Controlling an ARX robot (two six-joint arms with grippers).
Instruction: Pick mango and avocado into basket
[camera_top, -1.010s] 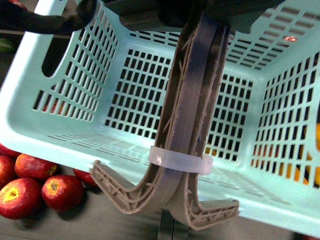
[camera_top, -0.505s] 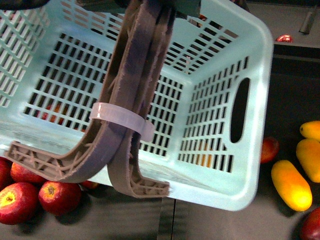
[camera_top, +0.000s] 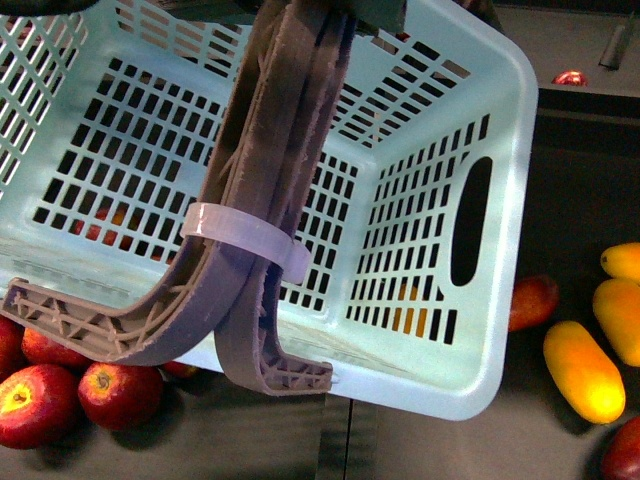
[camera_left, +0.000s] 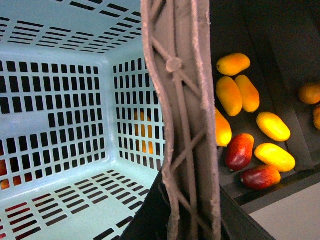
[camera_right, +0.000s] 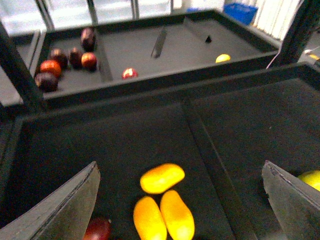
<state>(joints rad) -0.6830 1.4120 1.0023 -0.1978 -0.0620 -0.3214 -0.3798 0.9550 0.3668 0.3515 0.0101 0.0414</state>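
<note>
The basket (camera_top: 510, 280) hangs tilted above the dark table (camera_top: 440, 445), and its two brown handles (camera_top: 270, 150) stand together, bound by a white zip tie (camera_top: 245, 235). Red apples (camera_top: 120, 385) lie at its lower left corner, partly under it. The mango (camera_top: 582, 372) lies on the table to the right of the basket, outside it, near other yellow mangoes (camera_top: 620, 315) and a red-and-yellow mango (camera_top: 530, 300).

In the left wrist view one handle (camera_left: 185, 125) fills the middle, with the lattice wall of the basket (camera_left: 65, 125) beside it. The left claw (camera_left: 150, 220) shows only as a dark shape at the foot of this handle, and I cannot tell if it is spread or pressed together.

The right claw (camera_right: 180, 165) is spread wide, gripping nothing. Its two fingers (camera_right: 65, 210) stand at both edges of the right wrist view, and three yellow mangoes (camera_right: 162, 215) lie on the table below.
</note>
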